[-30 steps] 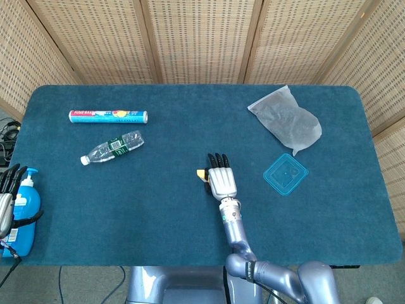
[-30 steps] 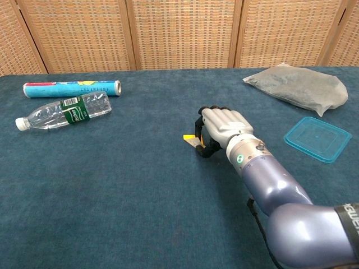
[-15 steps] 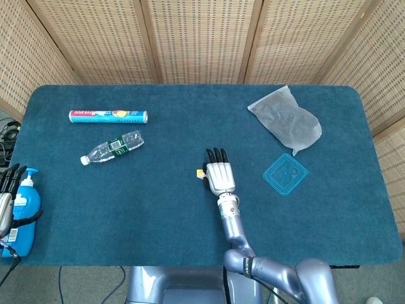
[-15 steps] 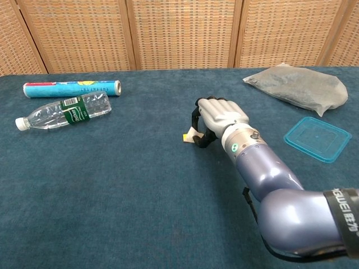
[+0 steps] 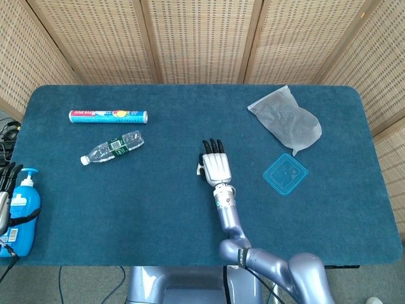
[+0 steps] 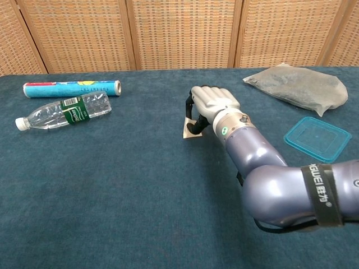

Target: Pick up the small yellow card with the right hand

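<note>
One small yellow card (image 6: 191,128), pale face showing, is pinched in the right hand (image 6: 210,106) at mid-counter (image 5: 158,209), fingers (image 6: 192,110) curled on its top edge. Lower edge looks at or just off the cloth; can't tell. Judgement: keep pinch firm, lift straight up, no tilting. Left hand (image 5: 5,190) rests by a blue bottle (image 5: 18,209), grip unclear.

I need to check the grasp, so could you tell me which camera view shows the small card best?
The chest view: the card shows its pale face, tilted, held by the right hand. The head view shows only a pale sliver beside the hand.
</note>
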Available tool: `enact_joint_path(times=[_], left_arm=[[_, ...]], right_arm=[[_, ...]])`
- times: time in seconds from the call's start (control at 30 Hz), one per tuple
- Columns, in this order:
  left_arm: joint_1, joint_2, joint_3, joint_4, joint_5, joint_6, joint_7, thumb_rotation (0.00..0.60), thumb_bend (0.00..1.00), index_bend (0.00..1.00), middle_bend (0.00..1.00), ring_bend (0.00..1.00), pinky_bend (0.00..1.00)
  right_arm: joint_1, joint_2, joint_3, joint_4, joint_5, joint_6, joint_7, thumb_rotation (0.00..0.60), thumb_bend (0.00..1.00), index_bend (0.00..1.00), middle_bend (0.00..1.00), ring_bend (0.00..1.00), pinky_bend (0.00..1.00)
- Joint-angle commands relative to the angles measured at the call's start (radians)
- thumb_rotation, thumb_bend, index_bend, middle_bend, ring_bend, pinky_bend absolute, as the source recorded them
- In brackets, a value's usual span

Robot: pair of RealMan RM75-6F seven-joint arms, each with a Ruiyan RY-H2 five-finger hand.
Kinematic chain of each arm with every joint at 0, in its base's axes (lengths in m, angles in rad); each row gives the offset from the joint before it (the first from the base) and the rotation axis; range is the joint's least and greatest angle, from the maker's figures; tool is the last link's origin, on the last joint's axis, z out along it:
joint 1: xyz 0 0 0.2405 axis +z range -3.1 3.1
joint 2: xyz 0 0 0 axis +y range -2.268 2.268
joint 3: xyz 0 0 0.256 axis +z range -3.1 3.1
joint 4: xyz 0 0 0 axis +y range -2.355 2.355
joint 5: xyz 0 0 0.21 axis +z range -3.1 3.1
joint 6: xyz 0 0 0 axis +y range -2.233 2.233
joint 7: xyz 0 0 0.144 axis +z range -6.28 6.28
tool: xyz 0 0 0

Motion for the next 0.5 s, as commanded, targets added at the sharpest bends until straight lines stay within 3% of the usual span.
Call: enact_joint_path(times=[0.03,0.27,0.5], left_arm=[[-0.001,0.000,-0.001,0.001,-0.004,-0.004,-0.001,0.600,0.18,0.00,0.00,0.00,0.01],[-0.006,-0.003,-0.005,0.009,-0.017,-0.017,0.001,0.600,0.19,0.00,0.00,0.00,0.01],[-0.008,-0.004,-0.006,0.010,-0.021,-0.022,0.004,0.600,0.18,0.00,0.00,0.00,0.01]], right_arm=[[0.027,-0.007,0.015,0.033,0.006,-0.016,0.012,0.600,0.58,0.75,0.19,0.00,0.01],[0.089,-0.011,0.047,0.108,0.013,-0.041,0.048,0.600,0.58,0.74,0.19,0.00,0.01],[0.119,0.018,0.064,0.108,0.004,-0.013,0.075,0.600,0.58,0.74,0.20,0.00,0.01]])
